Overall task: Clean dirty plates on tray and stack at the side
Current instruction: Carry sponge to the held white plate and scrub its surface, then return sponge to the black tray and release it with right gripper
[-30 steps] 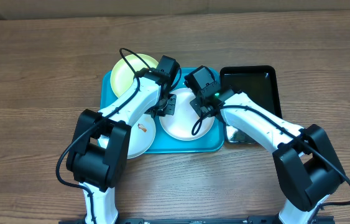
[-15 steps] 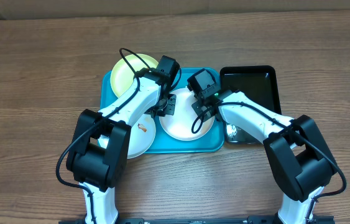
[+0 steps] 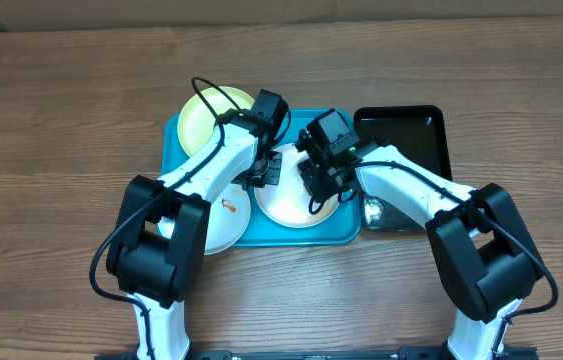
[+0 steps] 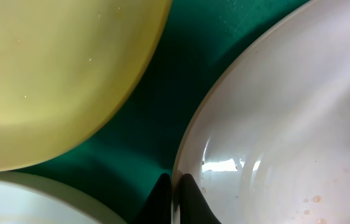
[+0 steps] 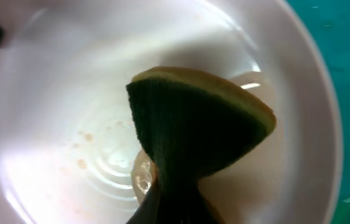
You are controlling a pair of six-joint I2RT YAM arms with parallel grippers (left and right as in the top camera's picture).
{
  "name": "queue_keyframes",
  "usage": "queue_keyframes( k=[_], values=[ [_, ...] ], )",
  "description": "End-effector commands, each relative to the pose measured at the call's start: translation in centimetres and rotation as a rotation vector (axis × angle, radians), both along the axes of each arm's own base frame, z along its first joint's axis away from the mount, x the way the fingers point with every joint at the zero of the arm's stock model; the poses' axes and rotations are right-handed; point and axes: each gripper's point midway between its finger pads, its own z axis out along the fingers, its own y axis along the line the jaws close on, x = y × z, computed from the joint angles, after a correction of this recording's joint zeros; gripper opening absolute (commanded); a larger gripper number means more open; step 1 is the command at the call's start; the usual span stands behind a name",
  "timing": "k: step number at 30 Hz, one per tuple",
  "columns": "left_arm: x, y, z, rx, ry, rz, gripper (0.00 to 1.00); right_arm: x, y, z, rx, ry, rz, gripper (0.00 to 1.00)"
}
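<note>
**White plate mid-scrub, sponge pushed further across**

Shifted over the last second: right gripper carried leftward and deeper over the middle white plate, elbow swung in toward the tray. Clenched on a yellow-backed dark green sponge, yellow side down against the plate floor. Wet sheen and a few faint brownish specks visible just beside the sponge (wrist view only, too small to see from overhead).

Unmoved meanwhile: left gripper, pinched shut on that same plate's left rim, apparently pinning it down on the turquoise surface.

Elsewhere, no change. Yellow-green plate at the tray's far-left corner, edge hanging out past the rim. Second white plate at the near-left corner, also overlapping the rim, brown smear untouched. Black tray just beside on the right.

Read as a wiping stroke under way, not a lift. Judged early in the task: specks left on this plate, smeared plate waiting, nothing stacked at the side yet. Likely next: sponge carried off to the black tray, with the rim still held and the plate staying put.
</note>
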Motion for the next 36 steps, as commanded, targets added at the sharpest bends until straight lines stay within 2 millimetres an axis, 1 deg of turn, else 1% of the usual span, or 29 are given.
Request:
queue_keyframes(
  k=[1,3,5,6,8,10,11,14,17,21,24,25,27,30,33,36],
  values=[
    [-0.1,0.3,-0.4,0.022,0.007,-0.013,0.04,-0.8,1.2,-0.1,0.090,0.077,0.014,0.04],
    [-0.1,0.4,-0.4,0.022,0.007,-0.013,0.04,-0.4,2.0,1.7,0.189,0.098,0.019,0.04],
    [-0.1,0.4,-0.4,0.022,0.007,-0.013,0.04,0.1,2.7,4.4,0.333,0.121,0.031,0.04],
    [-0.1,0.4,-0.4,0.022,0.007,-0.013,0.04,0.5,2.8,6.0,0.407,0.129,0.036,0.04],
    [-0.1,0.4,-0.4,0.022,0.007,-0.013,0.04,1.2,2.2,8.6,0.517,0.130,0.033,0.04],
    [-0.1,0.4,-0.4,0.022,0.007,-0.013,0.04,2.1,0.8,10.5,0.579,0.116,0.009,0.04],
    [-0.1,0.4,-0.4,0.022,0.007,-0.013,0.04,2.5,-0.4,11.2,0.592,0.109,-0.018,0.04],
    [-0.1,0.3,-0.4,0.021,0.007,-0.013,0.05,3.1,-4.2,12.1,0.576,0.111,-0.119,0.04],
    [-0.1,0.3,-0.4,0.020,0.007,-0.011,0.05,3.7,-8.5,11.6,0.508,0.118,-0.245,0.04],
    [-0.2,0.2,-0.4,0.014,0.009,-0.007,0.04,4.0,-15.0,9.0,0.308,0.118,-0.423,0.04],
    [-0.2,0.2,-0.3,0.012,0.009,0.012,0.04,3.5,-18.8,7.6,0.156,0.116,-0.511,0.04],
    [-0.2,0.2,-0.3,0.007,0.009,0.014,0.04,3.4,-19.5,7.4,0.125,0.115,-0.527,0.04],
    [-0.1,0.2,-0.1,0.005,0.006,0.017,0.04,3.4,-20.4,7.2,0.090,0.115,-0.567,0.04],
    [0.1,0.1,0.6,-0.001,0.004,0.019,0.04,3.4,-21.1,7.0,0.056,0.111,-0.596,0.04],
    [0.4,0.0,1.5,-0.005,0.001,0.019,0.04,3.1,-20.9,6.7,0.047,0.121,-0.599,0.04],
    [0.8,-0.2,2.4,-0.008,-0.007,0.019,0.04,2.6,-20.5,5.9,0.042,0.134,-0.588,0.04]
  ],
)
